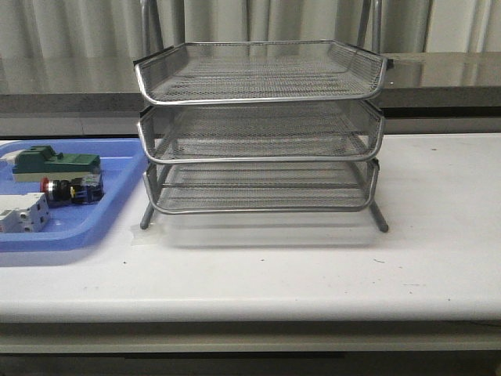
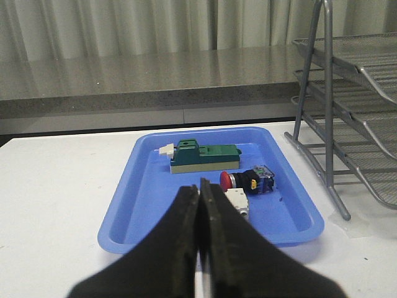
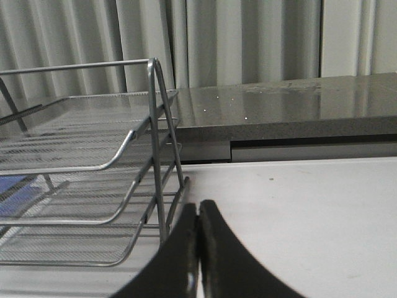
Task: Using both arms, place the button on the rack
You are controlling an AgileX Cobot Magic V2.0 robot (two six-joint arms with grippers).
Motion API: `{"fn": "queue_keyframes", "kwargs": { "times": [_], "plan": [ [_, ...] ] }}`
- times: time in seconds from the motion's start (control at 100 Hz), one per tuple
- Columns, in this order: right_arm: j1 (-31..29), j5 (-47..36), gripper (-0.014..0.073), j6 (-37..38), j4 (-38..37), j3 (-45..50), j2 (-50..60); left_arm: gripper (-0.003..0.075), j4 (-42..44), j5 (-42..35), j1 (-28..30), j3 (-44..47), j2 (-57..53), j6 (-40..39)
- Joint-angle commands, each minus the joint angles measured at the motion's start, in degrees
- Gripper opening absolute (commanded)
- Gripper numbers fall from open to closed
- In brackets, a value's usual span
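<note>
Both grippers, left (image 2: 200,248) and right (image 3: 198,248), were closed and empty; the red-headed black push-button (image 2: 245,180) lay ahead of the left gripper, so unopened jaws might knock it away.

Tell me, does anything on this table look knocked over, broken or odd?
Nothing stands out. The rack stands upright and level on the table, its tiers bare. The button lies on its side in the blue tray beside the green block and white block.
</note>
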State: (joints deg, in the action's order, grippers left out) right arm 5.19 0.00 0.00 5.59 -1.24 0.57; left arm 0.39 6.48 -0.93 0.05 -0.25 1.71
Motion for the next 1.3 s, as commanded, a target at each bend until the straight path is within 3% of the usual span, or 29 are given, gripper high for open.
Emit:
{"fn": "queue_keyframes", "kwargs": {
  "times": [0.0, 0.19, 0.45, 0.97, 1.11, 1.29],
  "plan": [
    [-0.27, 0.36, -0.0069, 0.0, 0.56, -5.98, 0.12, -0.002, -0.39, -4.3, -0.33, 2.72, -1.8, -0.65],
    [-0.27, 16.71, -0.0069, 0.0, 0.7, -17.41, -8.08, -0.002, -0.39, -4.3, -0.33, 2.72, -1.8, -0.65],
    [-0.27, 30.26, -0.0069, 0.0, 2.77, -29.91, -25.74, -0.002, -0.39, -4.3, -0.33, 2.72, -1.8, -0.65],
    [-0.17, 21.28, -0.0059, 0.0, 31.19, -31.34, -47.06, -0.002, -0.39, -4.3, -0.33, 2.72, -1.8, -0.65],
    [-0.17, 19.13, 0.0048, 0.0, 34.59, -31.34, -51.54, -0.002, -0.39, -4.3, -0.33, 2.72, -1.8, -0.65],
    [0.02, 17.84, 0.0326, -0.57, 39.33, -31.34, -57.36, -0.002, -0.39, -4.3, -0.33, 2.72, -1.8, -0.65]
  ]
}}
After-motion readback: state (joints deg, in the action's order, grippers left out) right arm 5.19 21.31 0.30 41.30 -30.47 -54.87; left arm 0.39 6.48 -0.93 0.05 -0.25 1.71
